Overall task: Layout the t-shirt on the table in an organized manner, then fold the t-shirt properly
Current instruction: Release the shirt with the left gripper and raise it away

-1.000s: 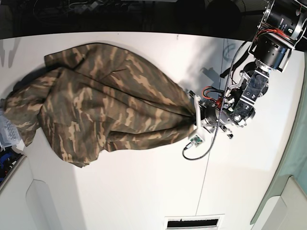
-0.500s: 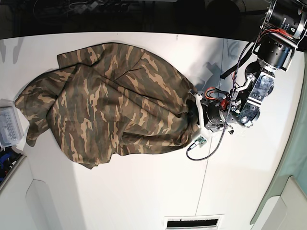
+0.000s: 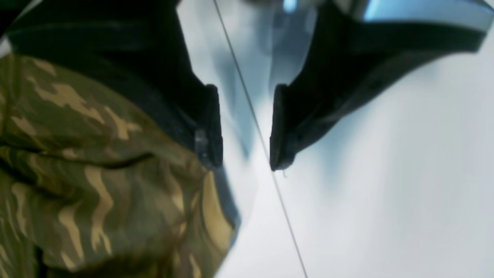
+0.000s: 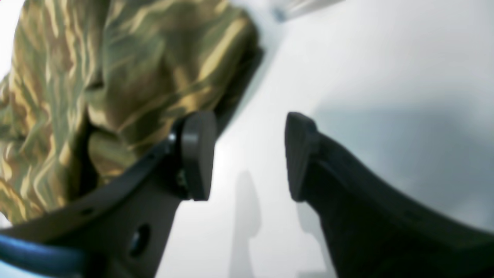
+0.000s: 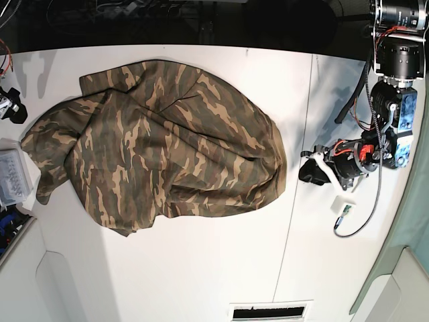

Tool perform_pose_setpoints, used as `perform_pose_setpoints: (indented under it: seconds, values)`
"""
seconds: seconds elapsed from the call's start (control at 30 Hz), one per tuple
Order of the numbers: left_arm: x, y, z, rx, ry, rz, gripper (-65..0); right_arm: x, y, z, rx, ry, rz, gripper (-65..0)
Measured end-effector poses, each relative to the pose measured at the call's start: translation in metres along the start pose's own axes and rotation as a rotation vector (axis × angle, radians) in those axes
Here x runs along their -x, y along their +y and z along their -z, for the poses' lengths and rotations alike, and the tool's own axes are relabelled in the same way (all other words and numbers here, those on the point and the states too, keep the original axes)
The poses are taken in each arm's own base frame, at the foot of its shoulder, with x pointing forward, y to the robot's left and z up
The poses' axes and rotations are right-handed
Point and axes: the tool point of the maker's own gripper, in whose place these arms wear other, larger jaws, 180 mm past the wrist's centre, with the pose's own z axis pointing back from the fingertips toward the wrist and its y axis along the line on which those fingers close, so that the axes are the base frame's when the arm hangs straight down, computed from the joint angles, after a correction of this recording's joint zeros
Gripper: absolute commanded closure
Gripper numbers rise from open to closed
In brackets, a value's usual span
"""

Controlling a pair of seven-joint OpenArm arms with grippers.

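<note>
Robotics lab bench, not a home. I'm bolted at the edge of a broad white table (image 5: pixel 201 268) with a thin dark seam (image 5: pixel 295 201) across it, panel cut-outs and a slotted vent (image 5: pixel 271 312) along the near edge. My left arm (image 5: pixel 392 114) is bare actuator housings, exposed red and black wiring, a loose cable with a small board (image 5: pixel 347 208) dangling off it. Clear plastic parts box (image 5: pixel 12 178) at the far left side, more loose wires in the dark strip behind the table. Only soft item is a camo t-shirt (image 5: pixel 161 147), test material.
</note>
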Motion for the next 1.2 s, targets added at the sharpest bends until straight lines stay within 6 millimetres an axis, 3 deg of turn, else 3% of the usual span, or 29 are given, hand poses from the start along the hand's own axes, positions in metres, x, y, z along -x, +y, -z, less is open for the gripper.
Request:
perform_pose_setpoints:
  seconds: [0.13,0.33,0.6,0.73,0.9,1.03,1.2]
  values:
    - [0.031,-0.015,-0.022,0.06,-0.007,-0.055,-24.2,0.006,0.008,0.01,0.0,0.023,-0.048,-29.1]
    - [0.065,-0.066,-0.051,0.15,-0.031,-0.068,-24.2,0.018,0.022,0.02,-0.03,0.067,-0.084,-29.1]
    - [0.135,-0.129,-0.051,0.221,0.047,-0.221,-24.2,0.018,0.023,0.021,-0.031,0.068,-0.087,-29.1]
    - [0.147,-0.155,-0.045,0.243,0.062,-0.263,-25.9,0.017,0.023,0.021,-0.033,0.066,-0.087,-29.1]
    - [0.142,-0.191,-0.028,0.271,0.018,-0.307,-27.5,0.018,0.023,0.021,-0.032,0.067,-0.087,-29.1]
    - [0.156,-0.204,-0.012,0.233,0.066,-0.317,-27.5,0.017,0.023,0.021,-0.033,0.065,-0.087,-29.1]
    - [0.151,-0.216,0.002,0.228,0.075,-0.299,-27.5,0.018,0.023,0.021,-0.033,0.068,-0.087,-29.1]
